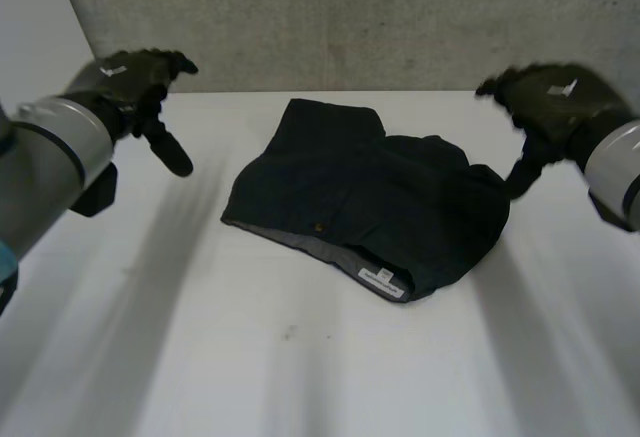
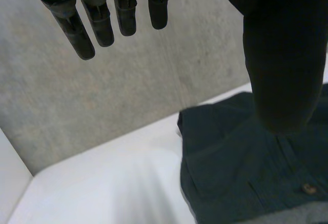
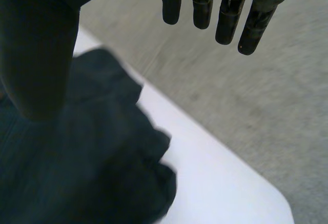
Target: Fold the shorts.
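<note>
Dark navy shorts [image 1: 370, 197] lie crumpled in the middle of the white table [image 1: 300, 357], a white label at their near edge and a small button showing on the cloth. My left hand [image 1: 135, 82] hovers above the table to the left of the shorts, open, its fingers [image 2: 97, 19] straight and its thumb [image 2: 284, 55] apart, holding nothing. The shorts [image 2: 246, 167] lie to the right of that thumb. My right hand [image 1: 550, 97] hangs to the right of the shorts, open and empty, fingers [image 3: 225, 8] spread from the thumb [image 3: 36, 44]. The shorts' bunched edge [image 3: 92, 172] lies beneath it.
A grey concrete wall [image 1: 350, 17] stands behind the table's far edge. A white side panel [image 1: 30, 17] rises at the far left. Bare white tabletop spreads in front of the shorts and on both sides.
</note>
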Robot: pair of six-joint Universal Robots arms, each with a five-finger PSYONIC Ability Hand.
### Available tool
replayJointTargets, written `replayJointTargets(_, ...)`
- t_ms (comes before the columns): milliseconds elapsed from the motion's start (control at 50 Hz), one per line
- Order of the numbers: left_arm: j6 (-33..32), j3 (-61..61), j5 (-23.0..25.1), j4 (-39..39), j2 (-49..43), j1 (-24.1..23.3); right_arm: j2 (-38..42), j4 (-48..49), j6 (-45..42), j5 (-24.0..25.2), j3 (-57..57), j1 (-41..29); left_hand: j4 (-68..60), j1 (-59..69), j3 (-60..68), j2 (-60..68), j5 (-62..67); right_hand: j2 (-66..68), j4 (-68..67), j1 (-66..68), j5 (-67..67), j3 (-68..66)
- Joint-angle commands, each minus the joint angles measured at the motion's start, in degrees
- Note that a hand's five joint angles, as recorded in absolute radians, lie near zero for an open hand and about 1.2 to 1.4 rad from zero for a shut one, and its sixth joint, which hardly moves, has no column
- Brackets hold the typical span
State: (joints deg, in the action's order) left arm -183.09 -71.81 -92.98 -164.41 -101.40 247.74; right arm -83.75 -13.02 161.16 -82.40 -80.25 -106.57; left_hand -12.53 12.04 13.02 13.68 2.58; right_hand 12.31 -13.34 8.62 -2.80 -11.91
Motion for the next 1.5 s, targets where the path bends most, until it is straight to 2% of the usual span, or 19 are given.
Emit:
replayJointTargets(20, -0.3, -2.3, 0.8, -3.2, -6.2, -5.6, 6.0, -0.4, -17.2, 2.5, -6.0, -0.7, -0.5, 1.0, 0.0, -0.6, 0.5, -2.3, 3.3, 1.4, 2.8, 1.9)
replayJointTargets(140, -0.4, -3.8, 0.7, -9.8, -11.4, -13.1, 7.2, 1.1, -17.5, 2.1, -8.0, -0.1, -1.2, 1.7, 0.7, 0.1, 1.2, -2.3, 3.3, 1.4, 2.8, 1.9)
replayJointTargets(260, -0.7, -1.4, 1.0, -16.9, -19.0, -18.5, 7.2, 6.7, -12.5, 1.8, -11.3, 1.8, -3.2, 3.7, 2.7, 2.1, 3.2, -2.3, 3.3, 1.4, 2.8, 1.9)
replayJointTargets(420, -0.7, 8.5, 3.2, -17.7, -31.0, -24.6, 5.9, 10.9, -8.4, 2.0, -17.0, 6.9, -5.8, 6.2, 5.3, 4.6, 5.7, -2.3, 3.3, 1.4, 2.8, 1.9)
replayJointTargets(600, -0.7, 13.5, 6.4, -18.1, -39.2, -27.4, 5.7, 13.1, -7.6, 2.1, -20.9, 9.2, -6.3, 6.7, 5.8, 5.1, 6.2, -2.3, 3.3, 1.4, 2.8, 1.9)
replayJointTargets(700, -0.8, 16.2, 6.5, -18.1, -42.3, -27.9, 5.5, 13.0, -7.5, 2.2, -21.1, 9.4, -9.6, 10.1, 9.1, 8.5, 9.6, -2.3, 3.3, 1.4, 2.8, 1.9)
replayJointTargets(860, -1.6, 21.8, 6.3, -17.8, -47.0, -28.0, 4.7, 13.1, -7.5, 2.2, -21.6, 9.4, -19.5, 20.0, 19.0, 18.4, 19.5, -2.3, 3.3, 1.4, 2.8, 1.9)
replayJointTargets(920, -3.4, 22.9, 6.1, -17.8, -47.7, -28.1, 4.7, 13.0, -7.5, 2.0, -21.8, 9.4, -31.6, 32.1, 31.1, 30.5, 31.6, -2.3, 3.3, 1.4, 2.8, 1.9)
replayJointTargets(940, -3.9, 23.0, 6.0, -17.8, -47.7, -28.2, 4.6, 13.1, -7.5, 2.0, -21.9, 9.4, -38.2, 38.6, 37.7, 37.0, 38.1, -2.3, 3.3, 1.4, 2.8, 1.9)
replayJointTargets(960, -4.7, 23.3, 5.6, -18.0, -47.7, -28.1, 4.5, 13.1, -7.5, 1.9, -21.8, 9.4, -53.5, 54.0, 53.0, 52.4, 53.5, -2.3, 3.3, 1.4, 2.8, 1.9)
replayJointTargets(1000, -5.3, 23.6, 4.9, -18.0, -47.7, -28.1, 4.2, 13.1, -7.5, 1.9, -21.9, 9.4, -67.4, 67.9, 66.9, 66.3, 67.4, -2.3, 3.3, 1.4, 2.8, 1.9)
replayJointTargets(1100, -6.7, 22.9, 0.0, -17.7, -45.6, -28.1, 4.0, 13.0, -7.5, 1.9, -21.8, 9.4, -67.5, 68.0, 67.0, 66.3, 67.4, -2.3, 3.3, 1.4, 2.8, 1.9)
replayJointTargets(1200, -7.3, 17.3, -5.4, -16.0, -37.1, -27.2, 4.0, 13.0, -7.5, 2.2, -21.4, 9.4, -67.5, 68.0, 67.0, 66.3, 67.4, -2.3, 3.3, 1.4, 2.8, 1.9)
replayJointTargets(1340, -7.2, 4.9, -5.3, -15.9, -22.5, -22.7, 4.0, 12.9, -7.5, 2.4, -20.7, 9.1, -67.5, 68.0, 67.0, 66.3, 67.4, -2.3, 3.3, 1.4, 2.8, 1.9)
replayJointTargets(1460, -8.2, -0.2, -5.9, -16.5, -17.5, -21.4, 4.0, 12.9, -7.5, 2.0, -20.4, 8.8, -67.5, 68.0, 67.0, 66.3, 67.4, -2.3, 3.3, 1.4, 2.8, 1.9)
replayJointTargets(1500, -8.9, -2.8, -6.2, -16.5, -15.6, -19.2, 4.0, 12.9, -7.4, 2.0, -20.4, 8.8, -67.5, 68.0, 67.0, 66.3, 67.4, -2.3, 3.3, 1.4, 2.8, 1.9)
